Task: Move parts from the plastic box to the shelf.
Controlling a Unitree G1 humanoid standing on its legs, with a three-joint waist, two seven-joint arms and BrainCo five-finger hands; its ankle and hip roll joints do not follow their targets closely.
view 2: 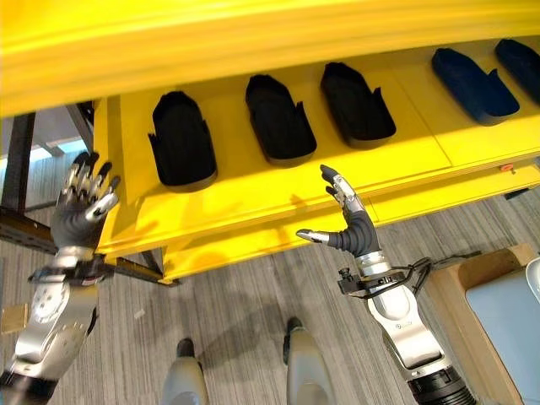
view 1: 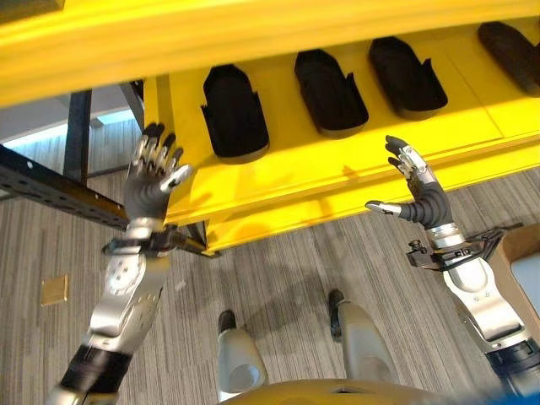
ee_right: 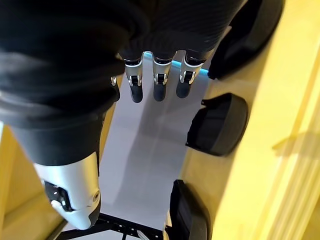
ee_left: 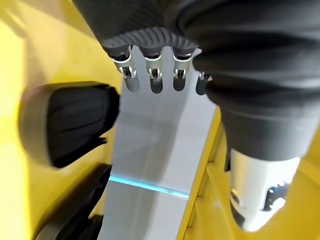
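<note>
Several black parts (view 1: pixel 234 114) already lie in a row on the yellow shelf (view 1: pixel 337 181), and we hold our left hand (view 1: pixel 152 173) and right hand (view 1: pixel 413 190) raised before its front edge, fingers spread and empty, probably between trips to the box.

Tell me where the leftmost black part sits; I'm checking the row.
In the head views the leftmost black part lies on the yellow shelf, at the robot's left end of the row, just beyond the raised open left hand.
</note>
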